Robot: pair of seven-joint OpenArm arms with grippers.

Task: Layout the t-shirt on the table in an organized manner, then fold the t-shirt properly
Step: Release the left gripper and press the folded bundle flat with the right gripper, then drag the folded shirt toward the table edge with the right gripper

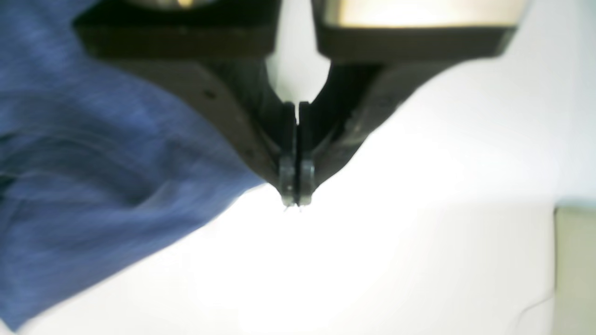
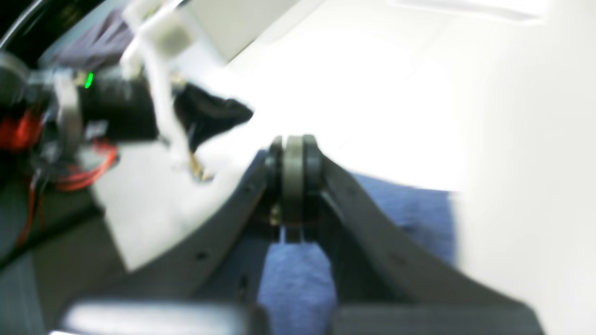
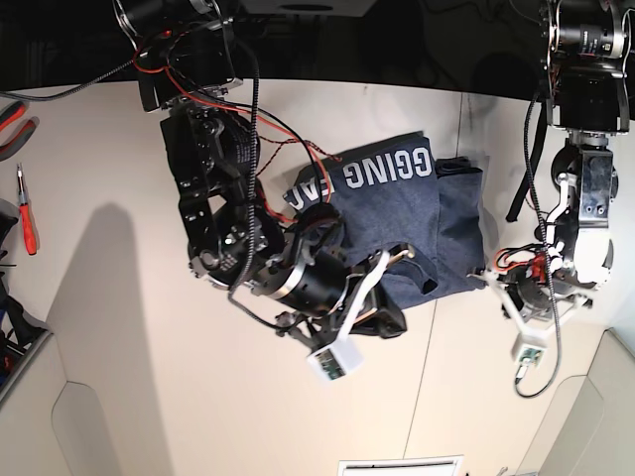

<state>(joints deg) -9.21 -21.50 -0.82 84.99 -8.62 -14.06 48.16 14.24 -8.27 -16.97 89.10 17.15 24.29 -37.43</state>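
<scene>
Base view, from the near edge of the table (image 3: 149, 397) to the far edge. My right arm reaches in from the far left; my right claw (image 3: 387, 322) is held well up at the near edge of the t-shirt (image 3: 407, 213). The claw does not touch the cloth. My left arm hangs at the right side; my left claw (image 3: 493, 281) sits just beside the shirt's right edge, over bare table.

The shirt lies in a loose, partly folded heap near the middle of the table, a little to the right, with white block letters showing along its far edge. A thin dark seam (image 3: 430, 337) crosses the tabletop under it. At the far left edge lie red-handled tools (image 3: 27, 213).

Left wrist view: my left claw (image 1: 296, 197) has its two tips pressed together with nothing between them; blue cloth (image 1: 93, 177) lies to its left, and white table (image 1: 419, 232) lies below.

Right wrist view, blurred: my right claw (image 2: 293, 153) is likewise closed, pads meeting, with blue cloth (image 2: 298, 279) beneath it. No fabric is pinched.
</scene>
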